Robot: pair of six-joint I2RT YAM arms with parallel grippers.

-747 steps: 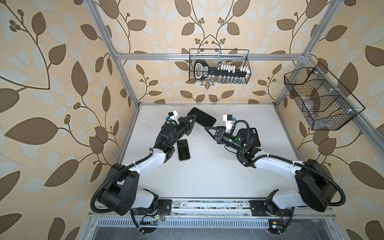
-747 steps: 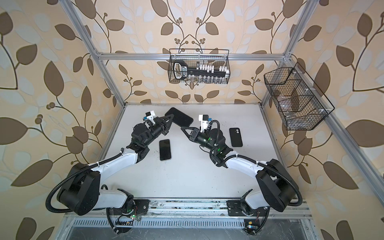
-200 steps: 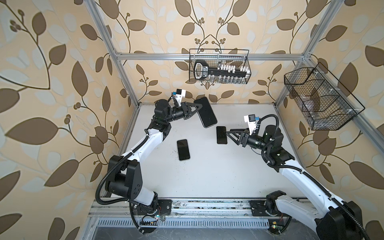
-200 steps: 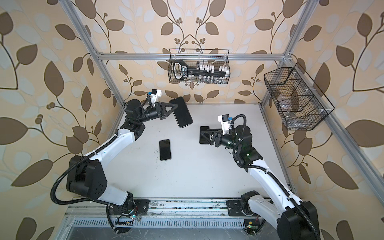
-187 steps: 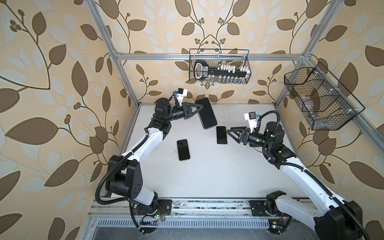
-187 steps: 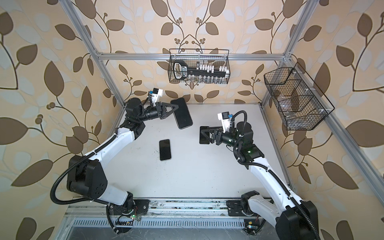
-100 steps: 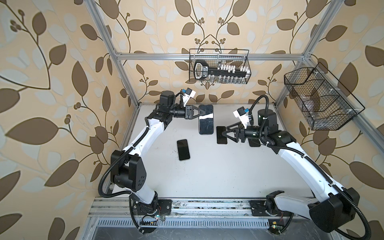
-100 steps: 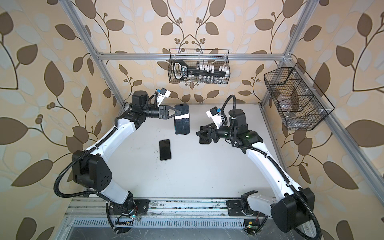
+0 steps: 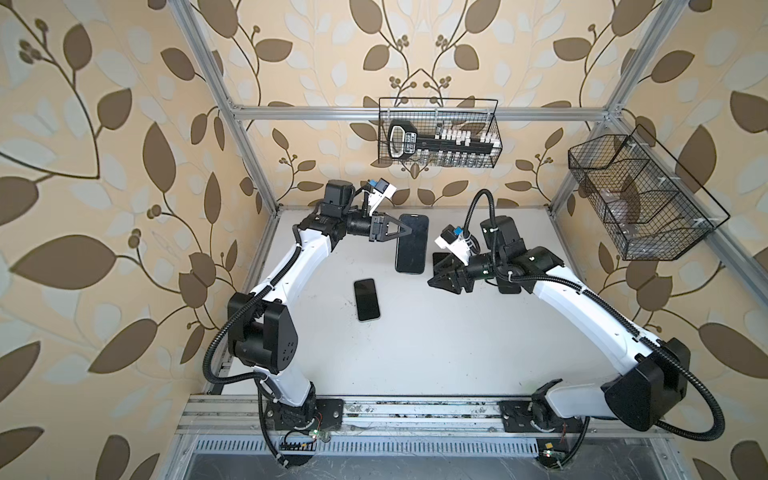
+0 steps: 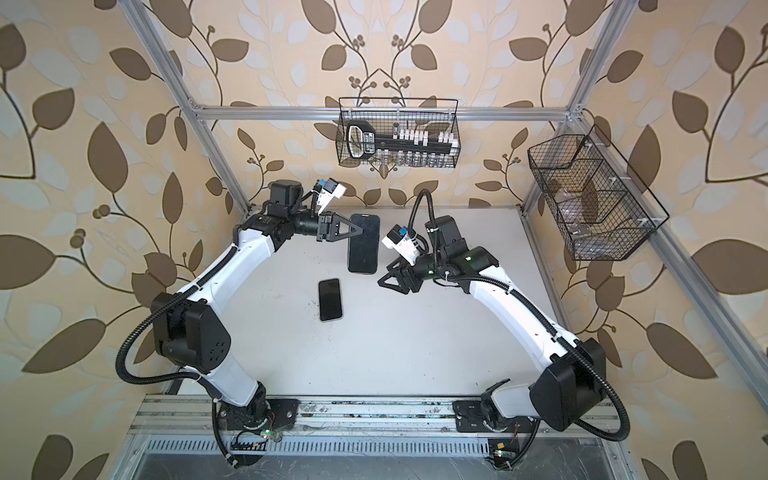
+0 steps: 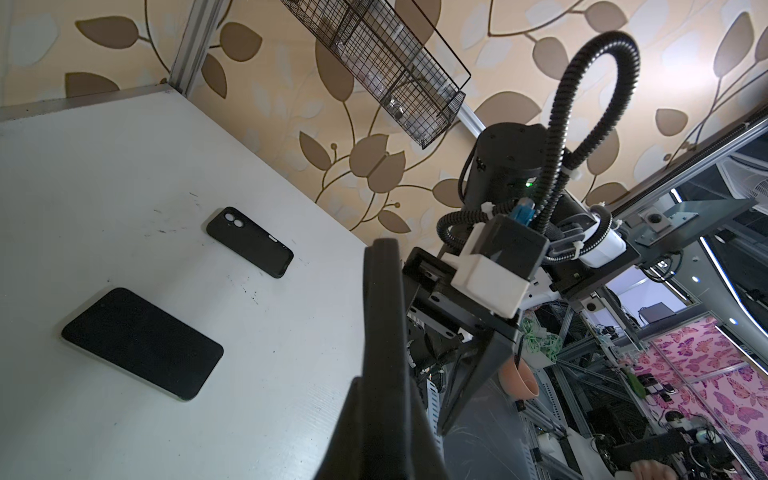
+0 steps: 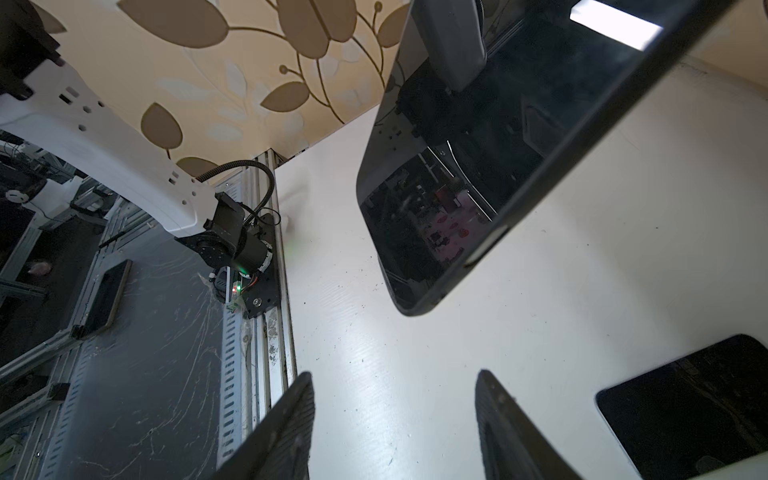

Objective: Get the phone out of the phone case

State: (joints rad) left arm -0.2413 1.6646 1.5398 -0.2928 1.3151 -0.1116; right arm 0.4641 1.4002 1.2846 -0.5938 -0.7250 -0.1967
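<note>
The left arm is rising from its base at the front left, elbow bent, with its wrist turned level toward the middle. The left gripper [image 9: 409,230] is clamping the cased phone [image 9: 411,245] by its left long edge, toward the far end. It is holding the phone clear above the table [image 9: 415,357] near the back, in both top views [image 10: 364,245]. The right arm is arching in from the front right. The right gripper [image 9: 435,274] is pointing left, just beside the cased phone's right edge. Its fingers [image 12: 291,428] are standing apart with nothing between them.

The left wrist view is showing the cased phone edge-on [image 11: 384,307] as a thin dark strip, with the right arm's wrist behind it. The right wrist view is showing its glossy screen [image 12: 498,166] inside a dark rim, with one left finger [image 12: 451,41] pressing on the glass.

Four dark phone-shaped things are showing: the held one and three lying flat.
- A small phone [image 9: 367,299] is lying screen up near the middle.
- A dark slab [image 11: 141,343] is lying mostly under the right gripper in the top views.
- A dark case [image 11: 249,241] is lying with two camera rings upward. Whether it is holding anything cannot be told.

Two wire baskets are hanging, one on the back wall [image 9: 438,133] and one on the right wall [image 9: 640,199].
</note>
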